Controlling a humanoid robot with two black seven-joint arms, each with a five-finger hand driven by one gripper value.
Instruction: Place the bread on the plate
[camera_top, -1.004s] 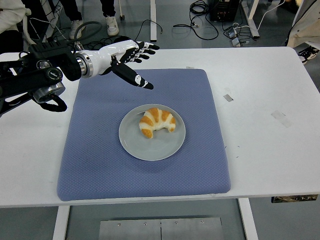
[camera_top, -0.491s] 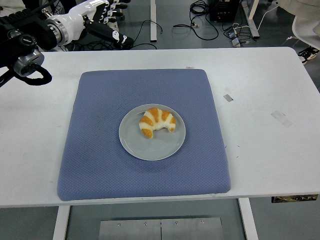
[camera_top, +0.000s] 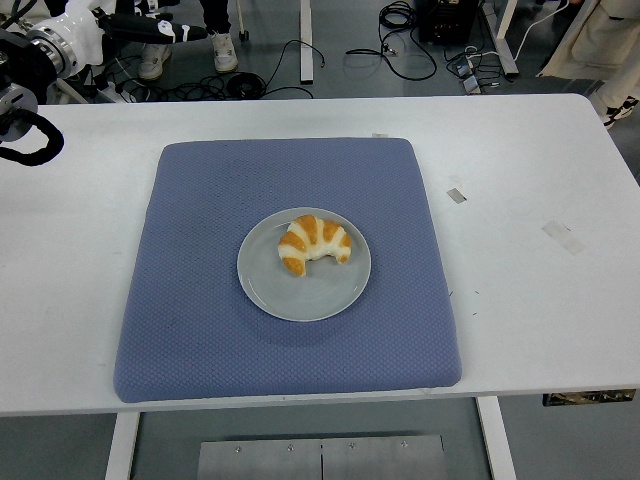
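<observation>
Bread (camera_top: 314, 244) lies on the grey plate (camera_top: 285, 296), centred on the blue mat (camera_top: 200, 300) on the bench (camera_top: 540, 170). Left robot hand (camera_top: 150, 25), top left corner, is spread wide and empty.

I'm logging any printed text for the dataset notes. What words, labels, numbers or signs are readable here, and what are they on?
None can be read.
The croissant, plate and blue mat carry no print.
The tape pieces on the white table look blank.
Any marking on the left robot hand is too small to read.
</observation>
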